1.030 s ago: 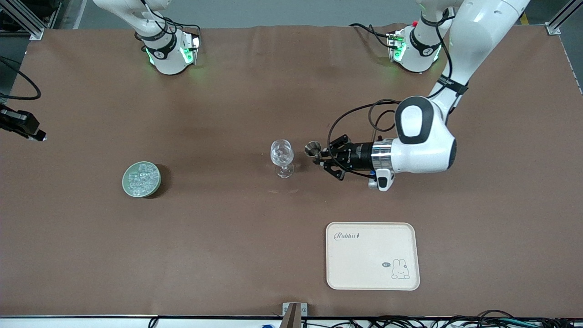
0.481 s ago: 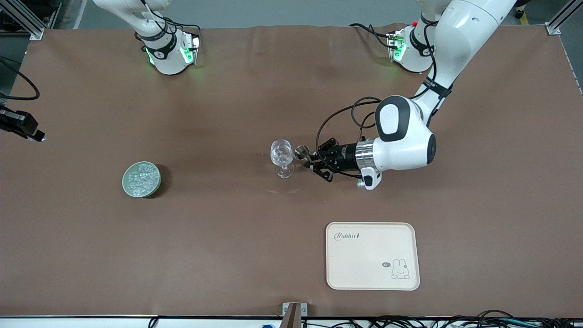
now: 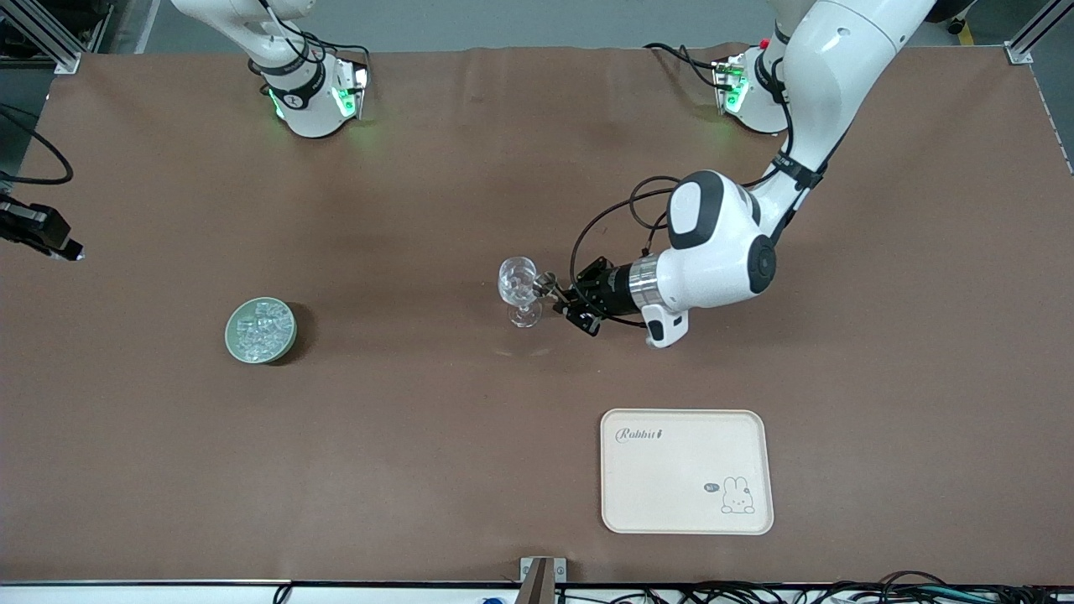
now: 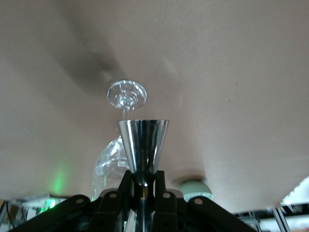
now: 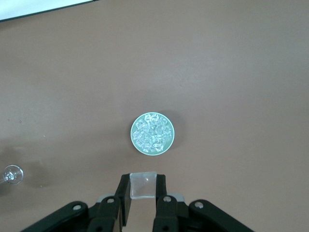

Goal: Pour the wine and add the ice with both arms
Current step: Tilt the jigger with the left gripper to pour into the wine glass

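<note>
A clear stemmed wine glass (image 3: 518,287) stands upright mid-table. My left gripper (image 3: 560,296) is shut on the waist of a steel jigger (image 3: 545,283), held sideways with its mouth at the glass's bowl. The left wrist view shows the jigger (image 4: 143,143) between my left gripper's (image 4: 143,181) fingers and the glass (image 4: 126,94) just past it. My right gripper (image 5: 143,186) hangs high over a green dish (image 5: 152,134) of ice and is shut on one clear ice cube (image 5: 143,184). That dish (image 3: 261,330) sits toward the right arm's end of the table.
A cream tray (image 3: 686,471) with a rabbit print lies nearer the front camera, toward the left arm's end. Brown cloth covers the whole table. Cables run along the table edge closest to the front camera.
The left arm has carried the jigger sideways toward the wine glass, closing the gap until its mouth meets the bowl. The right gripper and the dish have not moved.
</note>
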You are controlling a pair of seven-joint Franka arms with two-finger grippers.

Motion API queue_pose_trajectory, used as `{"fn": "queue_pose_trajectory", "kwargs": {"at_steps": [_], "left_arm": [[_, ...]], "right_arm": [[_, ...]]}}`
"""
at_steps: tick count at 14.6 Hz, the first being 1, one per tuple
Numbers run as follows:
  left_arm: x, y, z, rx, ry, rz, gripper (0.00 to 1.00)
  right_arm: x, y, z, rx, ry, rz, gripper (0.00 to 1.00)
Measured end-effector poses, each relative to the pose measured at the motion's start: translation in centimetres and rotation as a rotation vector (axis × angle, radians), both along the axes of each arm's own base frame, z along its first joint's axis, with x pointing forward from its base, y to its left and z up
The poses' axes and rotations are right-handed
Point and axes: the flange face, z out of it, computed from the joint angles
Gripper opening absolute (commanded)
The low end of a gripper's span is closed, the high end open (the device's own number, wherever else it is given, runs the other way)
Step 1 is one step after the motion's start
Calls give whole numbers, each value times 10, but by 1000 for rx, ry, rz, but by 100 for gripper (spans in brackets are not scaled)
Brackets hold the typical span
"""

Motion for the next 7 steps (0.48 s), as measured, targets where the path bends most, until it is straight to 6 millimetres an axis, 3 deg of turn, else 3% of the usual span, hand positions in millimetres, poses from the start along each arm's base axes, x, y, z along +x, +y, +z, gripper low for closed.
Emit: {"fn": "queue_pose_trajectory", "kwargs": {"at_steps": [7], "left_arm": [[-8,-28,17,88,-77,-74,0]], "right_arm": [[0,0,0,0,1,0,1]]}}
